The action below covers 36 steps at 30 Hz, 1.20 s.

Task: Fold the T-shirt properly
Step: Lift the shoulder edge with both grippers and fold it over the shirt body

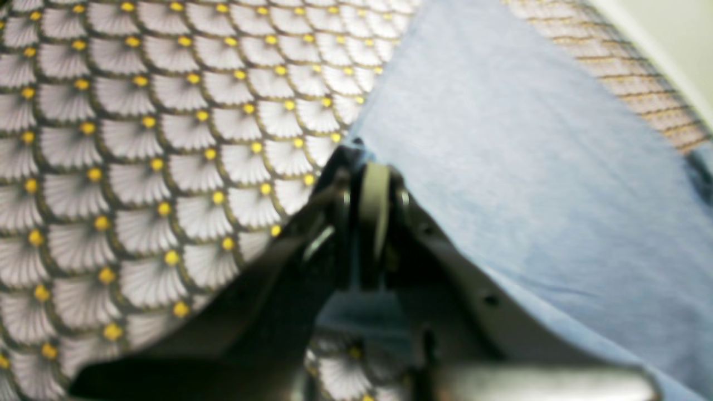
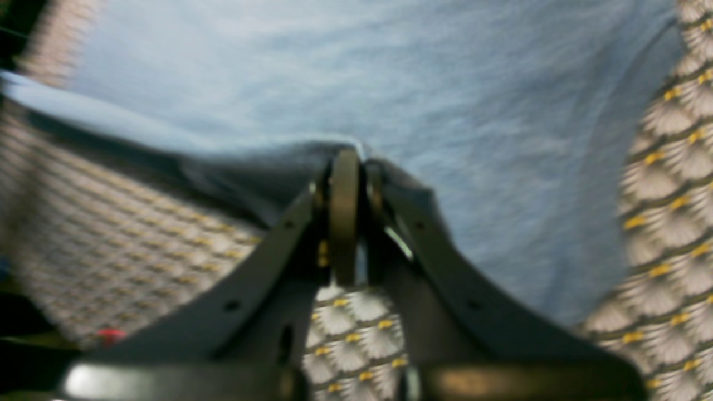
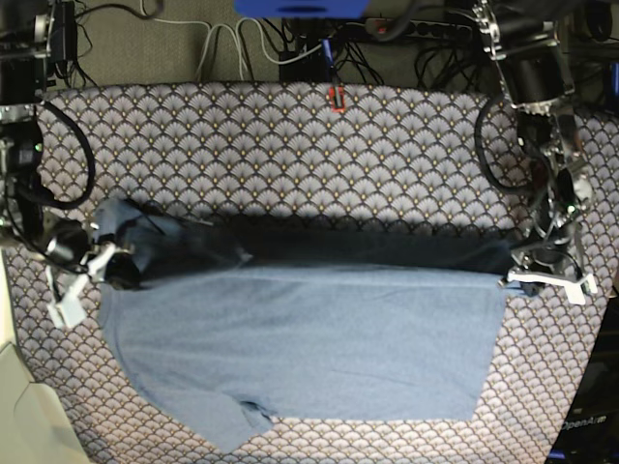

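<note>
Nearest the base camera, the broad lower panel of the slate-blue heathered cotton T-shirt point(image 3: 300, 338) lies flat on the table, one short sleeve jutting out at the near edge. The shirt spreads over the middle of the fan-scale patterned tablecloth with yellow dots point(image 3: 290, 145), which covers the whole table. Its far edge is lifted into a taut, shadowed fold line running between the two arms, and the raised layer looks darker than the flat panel below it.

On the base view's right, the left gripper point(image 3: 523, 268) sits at that end of the fold line. The left wrist view shows its black fingers pressed together on the edge of the blue cloth point(image 1: 501, 167), with patterned cloth to one side. On the base view's left, the right gripper point(image 3: 108, 261) holds the other end, where the fabric is bunched. In the right wrist view its fingers are likewise pinched on a fold of the shirt point(image 2: 362, 83), which drapes away from them; this view is blurred.

Dark cables point(image 3: 290, 39) trail beyond the table's far edge.
</note>
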Tool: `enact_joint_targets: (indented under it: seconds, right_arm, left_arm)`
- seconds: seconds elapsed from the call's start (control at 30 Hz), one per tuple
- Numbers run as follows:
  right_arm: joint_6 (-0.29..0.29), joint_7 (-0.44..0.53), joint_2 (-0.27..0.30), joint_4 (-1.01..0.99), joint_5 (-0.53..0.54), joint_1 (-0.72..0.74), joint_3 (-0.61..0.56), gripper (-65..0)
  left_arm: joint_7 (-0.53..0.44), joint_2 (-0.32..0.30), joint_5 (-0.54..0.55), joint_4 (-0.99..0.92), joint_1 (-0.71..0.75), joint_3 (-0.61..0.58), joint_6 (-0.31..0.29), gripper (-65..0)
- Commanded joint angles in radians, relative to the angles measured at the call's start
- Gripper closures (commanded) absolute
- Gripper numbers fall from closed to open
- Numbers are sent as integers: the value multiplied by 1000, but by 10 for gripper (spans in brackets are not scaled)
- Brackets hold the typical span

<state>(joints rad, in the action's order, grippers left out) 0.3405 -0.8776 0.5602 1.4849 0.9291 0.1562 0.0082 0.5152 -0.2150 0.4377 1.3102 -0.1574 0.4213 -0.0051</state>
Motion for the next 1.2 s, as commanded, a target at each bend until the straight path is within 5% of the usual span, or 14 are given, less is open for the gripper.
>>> enact_joint_targets:
  seconds: [0.0, 0.27, 0.5, 0.67, 1.17]
  right_arm:
    - [7, 25, 17, 10, -28, 41, -18, 0]
    - [9, 27, -58, 10, -358, 122, -93, 0]
    - [104, 50, -134, 10, -698, 147, -90, 0]
    - [111, 127, -180, -5, -867, 148, -93, 0]
    - [111, 217, -200, -194, -913, 256, -139, 0]
  left_arm:
    - [-31, -8, -27, 6, -41, 3, -5, -5]
    - [-42, -14, -115, -83, -121, -83, -5, -5]
    - [-42, -14, -187, -120, -166, -111, -5, -6]
    - [-43, -8, -244, -129, -199, -111, -6, -8]
    - [-111, -14, -250, -165, -209, -111, -6, -10]
